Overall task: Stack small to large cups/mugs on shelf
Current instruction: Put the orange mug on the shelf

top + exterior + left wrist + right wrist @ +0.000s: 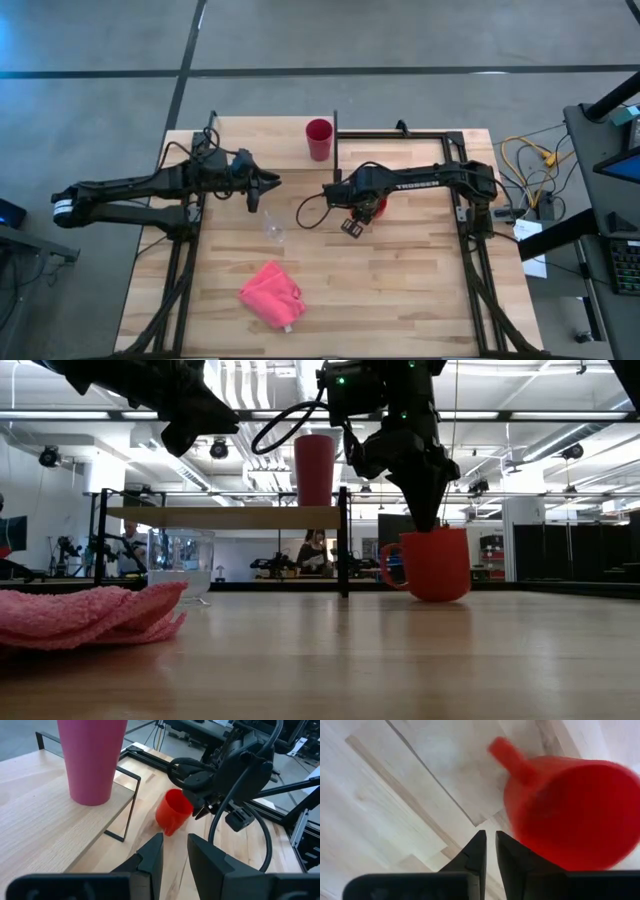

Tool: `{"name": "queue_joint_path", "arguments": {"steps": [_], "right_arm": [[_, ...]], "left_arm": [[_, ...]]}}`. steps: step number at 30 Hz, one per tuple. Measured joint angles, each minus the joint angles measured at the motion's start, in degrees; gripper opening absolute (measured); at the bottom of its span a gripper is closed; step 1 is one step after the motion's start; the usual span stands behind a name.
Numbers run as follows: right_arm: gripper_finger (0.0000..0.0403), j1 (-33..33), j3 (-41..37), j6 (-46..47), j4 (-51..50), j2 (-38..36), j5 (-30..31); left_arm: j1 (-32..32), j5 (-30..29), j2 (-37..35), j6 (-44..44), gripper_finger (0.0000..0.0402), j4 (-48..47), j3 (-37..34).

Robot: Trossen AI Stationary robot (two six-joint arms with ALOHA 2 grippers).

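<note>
The magenta tumbler (pixel 319 139) (pixel 92 755) stands upright on the shelf (pixel 225 517) (pixel 35 825), at its right end. The red-orange mug (pixel 378 208) (pixel 432 564) stands on the table to the right of the shelf, with its handle (pixel 388 565) out to one side. The small clear cup (pixel 273 229) (pixel 182 564) stands on the table in front of the shelf. My right gripper (pixel 490 845) (pixel 432 520) points down at the mug's rim, its fingers shut. My left gripper (pixel 175 847) (pixel 255 192) hovers open above the table near the clear cup. My right gripper comes from above, pointing down, with its shut fingers (pixel 506 851) just outside the mug's wall (pixel 520 832) at about rim height. Whether they touch the mug I cannot tell. The mug stands on the table.
A crumpled pink cloth (pixel 272 295) (pixel 90 615) lies near the table's near edge. Black frame rails (pixel 465 215) run along the table's sides and far edge. Thin black uprights (pixel 344 540) carry the shelf. People are in the room behind.
</note>
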Motion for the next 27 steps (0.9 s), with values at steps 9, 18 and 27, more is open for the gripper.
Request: {"name": "queue_joint_path", "arguments": {"steps": [9, 18, 27], "right_arm": [[0.0034, 0.0, 7.0, -8.8, -0.7, -0.1, 0.0], [0.0033, 0.0, 13.1, -22.8, 1.6, -0.2, 0.0], [0.0033, -3.0, 12.6, -21.1, -0.4, -0.2, -0.2]], "left_arm": [[0.0, 0.0, 0.1, -0.1, 0.0075, 0.0, 0.0], [0.0, 0.0, 0.2, -0.2, 0.0075, 0.1, 0.0], [0.0, 0.0, 0.2, -0.2, 0.0075, 0.1, 0.0]]}}
